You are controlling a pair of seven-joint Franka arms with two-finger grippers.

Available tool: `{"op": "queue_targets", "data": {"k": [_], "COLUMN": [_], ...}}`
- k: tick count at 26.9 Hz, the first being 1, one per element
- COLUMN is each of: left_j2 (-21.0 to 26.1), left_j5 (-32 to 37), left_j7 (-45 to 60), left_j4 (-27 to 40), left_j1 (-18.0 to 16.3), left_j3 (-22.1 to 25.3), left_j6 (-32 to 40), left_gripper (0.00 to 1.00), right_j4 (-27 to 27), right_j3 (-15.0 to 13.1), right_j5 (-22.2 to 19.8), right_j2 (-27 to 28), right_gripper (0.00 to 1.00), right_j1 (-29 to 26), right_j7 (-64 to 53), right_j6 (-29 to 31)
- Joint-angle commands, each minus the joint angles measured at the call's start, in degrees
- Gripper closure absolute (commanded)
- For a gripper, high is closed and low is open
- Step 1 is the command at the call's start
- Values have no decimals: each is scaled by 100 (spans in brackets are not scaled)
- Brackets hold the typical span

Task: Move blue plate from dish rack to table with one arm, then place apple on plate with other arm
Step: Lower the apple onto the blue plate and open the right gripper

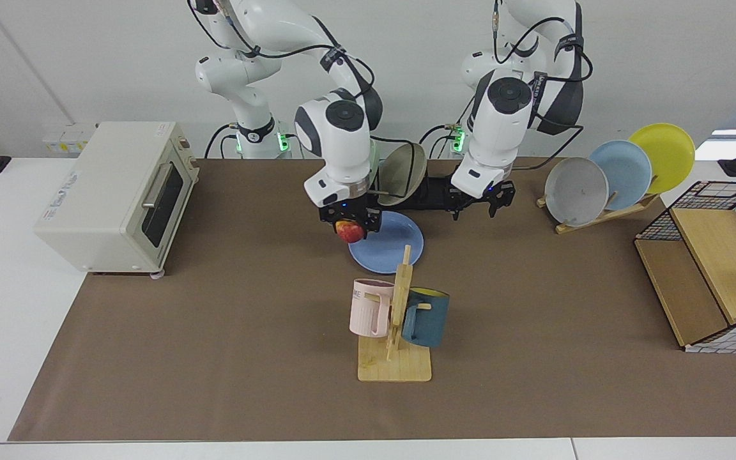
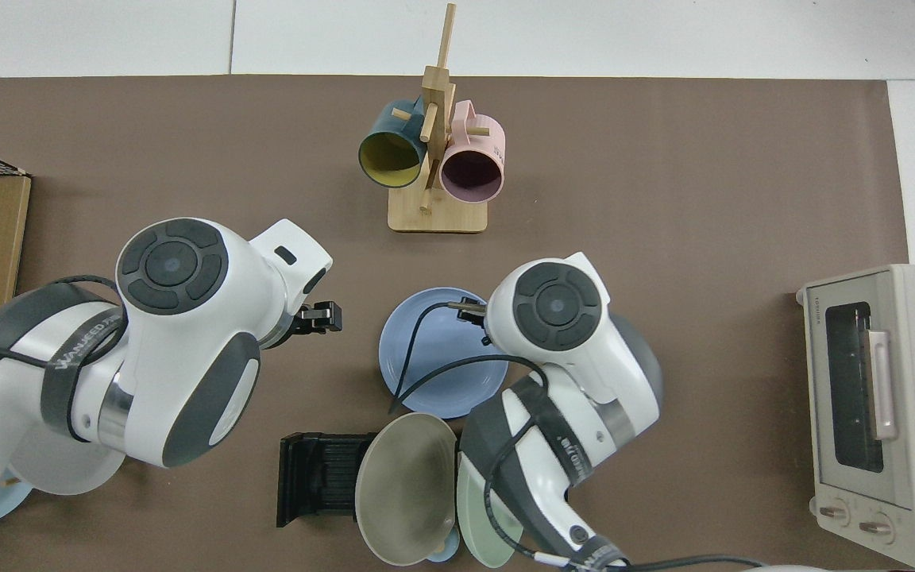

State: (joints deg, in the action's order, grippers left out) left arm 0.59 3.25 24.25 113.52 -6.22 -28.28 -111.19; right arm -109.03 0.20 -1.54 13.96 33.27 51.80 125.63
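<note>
The blue plate [image 1: 388, 245] lies flat on the table [image 1: 214, 358] before the dish rack [image 1: 429, 191]. The right gripper [image 1: 349, 225] clamps the apple [image 1: 350, 231], apparently above the plate's rim. The left gripper [image 1: 475, 202] hangs spread and empty beside the rack.

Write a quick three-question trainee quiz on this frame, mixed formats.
1. True or false: the blue plate lies flat on the table.
2. Which gripper holds the apple? A: left gripper. B: right gripper.
3. Fill in: the left gripper, open in front of the dish rack, holds ____.

Key: 1 true. 2 B, over the plate's edge. 3 nothing.
</note>
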Motion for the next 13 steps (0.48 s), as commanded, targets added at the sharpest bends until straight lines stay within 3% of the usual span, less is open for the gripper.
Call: {"op": "queue_targets", "data": {"k": [1, 4, 9, 13], "left_j2": [-103, -103, -129, -199], "left_j5": [88, 88, 88, 79], "left_j7": [-87, -201, -596, -1035], "left_j4": [-163, -260, -699, -805], "left_j1": [-204, -204, 182, 218], "left_j3": [-19, 77, 858, 1272], "left_j6": [344, 484, 994, 1240], "left_gripper": [7, 4, 0, 0], "right_j4": [198, 189, 163, 128], "right_j3": [-37, -37, -29, -29], "right_j5": [-57, -57, -57, -40], "right_j2": [493, 608, 783, 916], "right_gripper": [86, 86, 85, 74], "right_j1": [302, 390, 416, 531], "right_j7": [743, 919, 1121, 1219], "right_j6": [365, 453, 637, 779]}}
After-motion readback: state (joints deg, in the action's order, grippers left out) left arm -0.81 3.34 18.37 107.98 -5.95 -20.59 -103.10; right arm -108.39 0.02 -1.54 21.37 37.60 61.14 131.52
